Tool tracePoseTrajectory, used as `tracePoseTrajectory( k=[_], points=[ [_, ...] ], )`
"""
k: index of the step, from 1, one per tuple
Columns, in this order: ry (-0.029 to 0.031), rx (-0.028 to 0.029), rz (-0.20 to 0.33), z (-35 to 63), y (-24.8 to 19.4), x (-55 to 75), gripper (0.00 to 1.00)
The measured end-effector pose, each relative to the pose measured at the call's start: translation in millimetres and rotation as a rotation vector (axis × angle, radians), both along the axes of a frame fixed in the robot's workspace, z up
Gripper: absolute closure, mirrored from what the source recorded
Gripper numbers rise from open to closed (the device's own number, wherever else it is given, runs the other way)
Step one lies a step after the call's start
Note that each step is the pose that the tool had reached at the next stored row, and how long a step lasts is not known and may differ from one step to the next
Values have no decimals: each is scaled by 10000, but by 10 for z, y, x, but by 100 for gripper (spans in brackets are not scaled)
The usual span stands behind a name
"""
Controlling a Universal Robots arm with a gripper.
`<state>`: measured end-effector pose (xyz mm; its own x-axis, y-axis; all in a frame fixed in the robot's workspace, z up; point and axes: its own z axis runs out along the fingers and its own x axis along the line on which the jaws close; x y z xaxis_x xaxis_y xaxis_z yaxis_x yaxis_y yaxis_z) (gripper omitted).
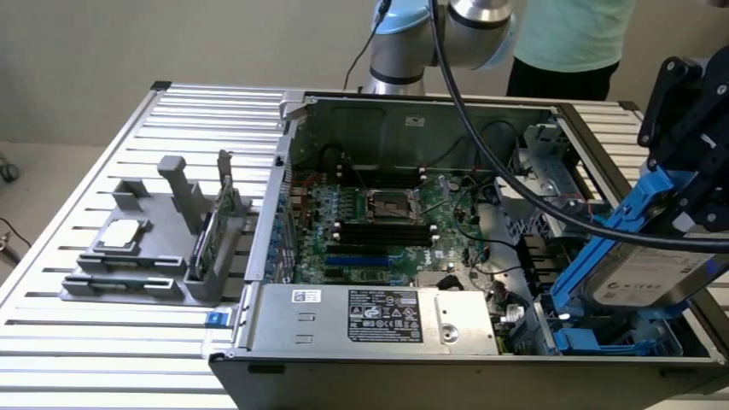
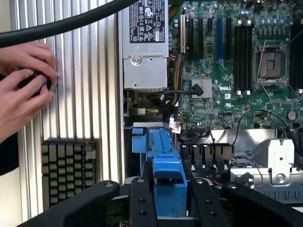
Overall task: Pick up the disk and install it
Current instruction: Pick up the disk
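The exterior view looks down from high up and some way off, across the slatted bench (image 1: 102, 359) into the open computer case (image 1: 456, 380), with the hand (image 1: 681, 218) at the exterior view's right edge. The wrist view sits just behind the hand (image 2: 171, 191) and looks past its fingers (image 2: 142, 203) into the case at close range. Both views share the disk (image 1: 650, 286) in the hand and, beyond the hand, the motherboard (image 1: 381, 218) and power supply (image 1: 376, 316).

Ext. view: bright, even, diffuse indoor light; no hard shadows noted. Pale sheen seen on table (image 1: 46, 256) ribs at 9 o'clock. PC case (image 1: 411, 115) interior dimmer, deepest shade at 5 o'clock. Soft highlight on disk (image 1: 651, 278), 3 o'clock. Wrist view: mild glare on PSU (image 2: 144, 71) metal.
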<state>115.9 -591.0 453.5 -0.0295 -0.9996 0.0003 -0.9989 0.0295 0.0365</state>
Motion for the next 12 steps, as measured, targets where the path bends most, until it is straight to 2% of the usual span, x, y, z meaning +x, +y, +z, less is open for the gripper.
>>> tracePoseTrajectory(
  k=[4, 12],
  points=[
    [-39, 0, 18, -36, -1, 0, 67],
    [-49, 0, 93, -110, -10, 0, 67]
  ],
)
